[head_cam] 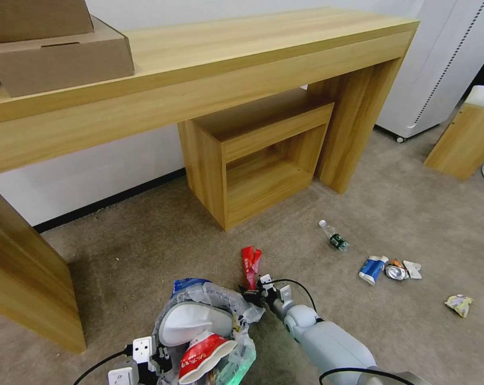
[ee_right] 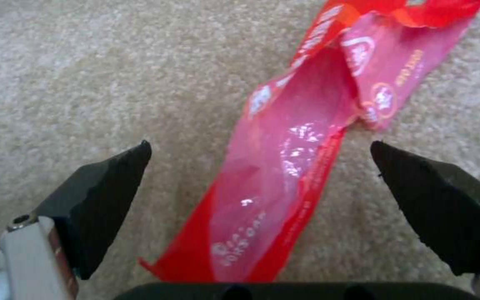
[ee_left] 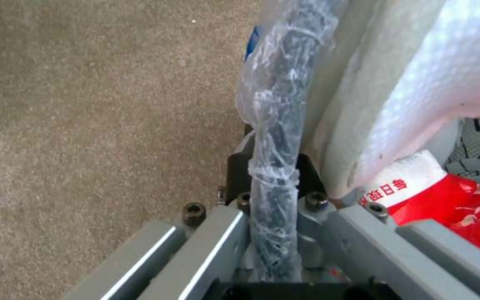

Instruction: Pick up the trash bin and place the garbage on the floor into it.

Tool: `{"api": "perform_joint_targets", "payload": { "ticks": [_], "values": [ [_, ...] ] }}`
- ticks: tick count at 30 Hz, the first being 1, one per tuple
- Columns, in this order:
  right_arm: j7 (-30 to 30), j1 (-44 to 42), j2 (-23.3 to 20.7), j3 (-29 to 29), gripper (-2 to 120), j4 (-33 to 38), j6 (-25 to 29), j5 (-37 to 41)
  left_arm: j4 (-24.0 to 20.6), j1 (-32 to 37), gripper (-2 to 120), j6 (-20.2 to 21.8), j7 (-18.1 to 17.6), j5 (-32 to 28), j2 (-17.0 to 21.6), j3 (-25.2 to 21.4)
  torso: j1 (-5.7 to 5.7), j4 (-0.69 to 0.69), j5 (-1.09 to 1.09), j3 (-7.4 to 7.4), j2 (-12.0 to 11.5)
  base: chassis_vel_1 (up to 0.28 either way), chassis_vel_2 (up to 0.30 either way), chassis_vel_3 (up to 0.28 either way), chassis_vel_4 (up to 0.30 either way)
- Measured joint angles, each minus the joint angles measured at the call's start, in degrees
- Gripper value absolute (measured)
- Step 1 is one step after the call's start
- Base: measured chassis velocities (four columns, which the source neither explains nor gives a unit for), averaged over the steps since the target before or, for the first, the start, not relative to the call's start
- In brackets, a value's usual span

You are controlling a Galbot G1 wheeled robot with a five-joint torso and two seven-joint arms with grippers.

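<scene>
Head view shows the trash bin (head_cam: 210, 331) held by the clenched left end effector (head_cam: 140, 363), slipper and cup inside, while the spread right end effector (ee_right: 259, 166) straddles the red wrapper (head_cam: 250, 264); bottle (head_cam: 334, 236), packet and can remain on the floor.

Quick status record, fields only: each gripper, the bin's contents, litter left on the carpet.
left gripper: shut on the trash bin rim
right gripper: open, fingers either side of the red wrapper on the carpet
in bin: white slipper, red-white cup
still on carpet: small bottle, blue-white packet, crushed can, crumpled wrapper
</scene>
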Motion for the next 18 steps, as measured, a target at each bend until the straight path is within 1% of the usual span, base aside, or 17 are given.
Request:
{"api": "perform_joint_targets", "payload": {
  "ticks": [2,3,4,6,7,10,12,13,15,16,18],
  "values": [
    [-0.13,-0.01,0.14,-0.04,100,-0.32,0.11,-0.13,-0.01,0.06,0,-0.02,0.01,0.01,0.06,-0.02,0.00,0.00,0.00,0.00,0.00,0.000,0.000,0.000,0.000],
    [-0.22,0.01,0.27,-0.12,96,-0.67,0.20,-0.24,-0.01,0.12,0,-0.05,0.01,0.04,0.10,-0.04,0.00,0.00,0.00,0.00,0.00,0.000,0.000,0.000,0.000],
    [-0.22,0.01,0.27,-0.12,96,-0.67,0.20,-0.24,-0.01,0.12,0,-0.05,0.01,0.04,0.10,-0.04,0.00,0.00,0.00,0.00,0.00,0.000,0.000,0.000,0.000],
    [-0.30,0.10,0.47,-0.21,89,-1.15,0.25,-0.33,-0.01,0.13,0,-0.12,0.02,0.10,0.10,-0.04,0.00,0.00,-0.01,0.00,0.00,0.000,0.000,0.000,0.000],
    [-0.30,0.10,0.47,-0.21,89,-1.15,0.25,-0.33,-0.01,0.13,0,-0.12,0.02,0.10,0.10,-0.04,0.00,0.00,-0.01,0.00,0.00,0.000,0.000,0.000,0.000],
    [-0.44,0.31,0.89,-0.32,73,-2.11,0.56,-0.52,-0.09,0.25,0,-0.15,0.03,0.29,-0.04,0.04,0.00,0.00,0.00,0.00,0.00,0.000,0.000,0.000,0.000],
    [-0.44,0.31,0.89,-0.32,73,-2.11,0.56,-0.52,-0.09,0.25,0,-0.15,0.03,0.29,-0.04,0.04,0.00,0.00,0.00,0.00,0.00,0.000,0.000,0.000,0.000],
    [-0.50,0.35,1.04,-0.35,59,-2.43,0.69,-0.59,-0.12,0.33,0,-0.16,0.05,0.40,-0.08,0.11,0.00,0.00,0.00,0.00,0.00,0.000,0.000,0.000,0.000],
    [-0.63,0.38,1.21,-0.42,49,-2.85,0.89,-0.73,-0.11,0.39,0,-0.21,0.07,0.56,-0.12,0.20,0.00,0.00,0.01,0.00,0.00,0.000,0.000,0.000,0.000],
    [-0.63,0.38,1.21,-0.42,49,-2.85,0.89,-0.73,-0.11,0.39,0,-0.21,0.07,0.56,-0.12,0.20,0.00,0.00,0.01,0.00,0.00,0.000,0.000,0.000,0.000],
    [-1.18,0.41,1.27,-0.56,39,-2.91,0.96,-0.75,-0.03,0.46,0,-0.26,0.10,0.74,-0.16,0.23,0.00,0.00,0.00,0.00,0.00,0.000,0.000,0.000,0.000]
  ]
}}
